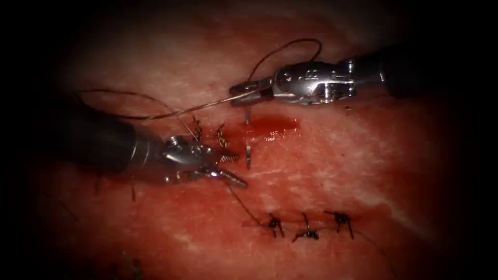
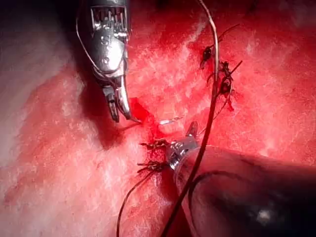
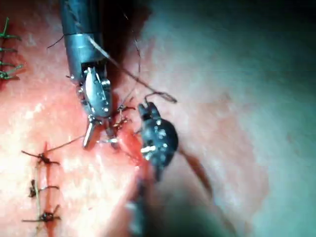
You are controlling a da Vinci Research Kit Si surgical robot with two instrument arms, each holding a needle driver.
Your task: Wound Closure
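Right hand (image 1: 244, 96): closed on the thread (image 1: 171, 111) and the needle (image 1: 247, 115), above the red fluid (image 1: 270, 125).
Needle: hangs steeply from the right hand's jaws, tip at the tissue (image 1: 363, 155); entry unclear.
Left hand (image 1: 228, 173): jaws parted, holding nothing, beside the knots (image 1: 223, 142), below-left of the needle.
Nearer arm: right.

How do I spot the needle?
Find the red fluid. At its left edge the needle is stuck in the tissue: the right tool grips one end, the other pokes out by the open, empty left tool. It's smooth steel; nearby stitches are twisted.
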